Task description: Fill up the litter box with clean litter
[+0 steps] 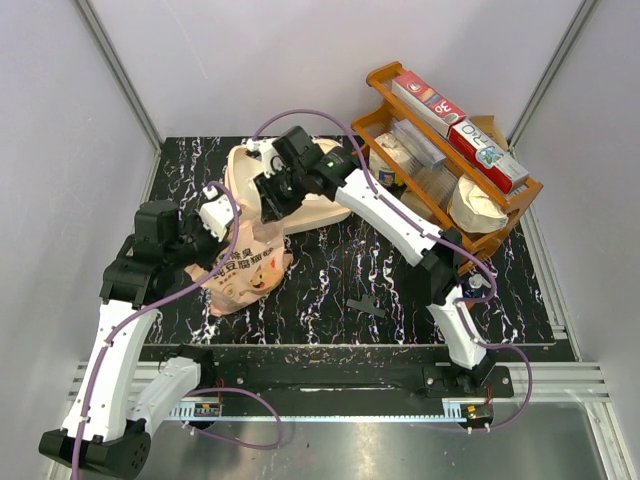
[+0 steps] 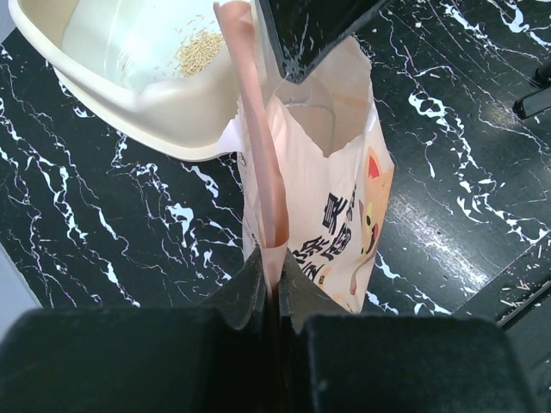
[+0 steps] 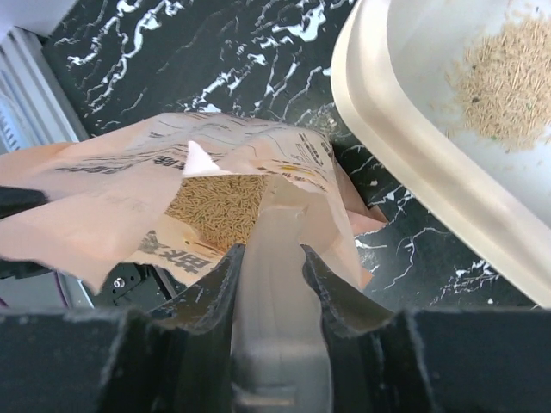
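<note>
**One-arm hold on bag (image 2: 331,206), box (image 2: 164,129) barely filled**

L pincer (image 2: 271,275) pinches bag's near edge; R pincer (image 3: 269,267) holds clear scoop in mouth, which gapes beside box on tabletop (image 2: 103,232). Small litter (image 3: 504,82) pile in box; more inside bag. Est. early in pour.

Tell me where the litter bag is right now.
In the top view the litter bag stands left of centre, just in front of the litter box, its mouth pinched by the left end effector while the right end effector holds a clear scoop in it.
</note>
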Robot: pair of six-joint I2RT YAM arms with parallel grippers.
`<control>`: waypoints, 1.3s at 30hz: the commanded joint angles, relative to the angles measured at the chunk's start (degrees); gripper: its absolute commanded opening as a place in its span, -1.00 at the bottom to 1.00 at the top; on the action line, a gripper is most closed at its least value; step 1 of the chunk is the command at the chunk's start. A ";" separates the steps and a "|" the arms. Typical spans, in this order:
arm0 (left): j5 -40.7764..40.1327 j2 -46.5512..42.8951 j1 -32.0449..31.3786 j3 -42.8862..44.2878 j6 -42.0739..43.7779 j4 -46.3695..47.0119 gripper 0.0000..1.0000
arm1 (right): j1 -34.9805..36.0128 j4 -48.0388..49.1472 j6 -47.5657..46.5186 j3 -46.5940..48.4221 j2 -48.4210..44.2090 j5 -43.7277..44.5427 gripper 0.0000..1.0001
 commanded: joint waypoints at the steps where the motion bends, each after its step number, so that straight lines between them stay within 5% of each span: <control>1: 4.51 -0.84 -0.59 4.38 -2.45 9.92 -1.00 | 1.21 0.24 0.54 -2.34 0.91 8.21 -1.00; 14: 3.99 -0.58 -0.59 3.24 -5.36 11.68 -1.00 | 2.44 6.65 3.34 -14.99 3.55 1.54 -1.00; 26: 3.20 0.48 -0.50 3.24 -2.46 10.10 -1.00 | -6.87 21.77 21.18 -19.66 2.40 -32.28 -1.00; 39: 1.53 -0.40 -0.59 2.01 2.55 7.02 -1.00 | -16.01 27.30 32.60 -19.91 1.00 -43.29 -1.00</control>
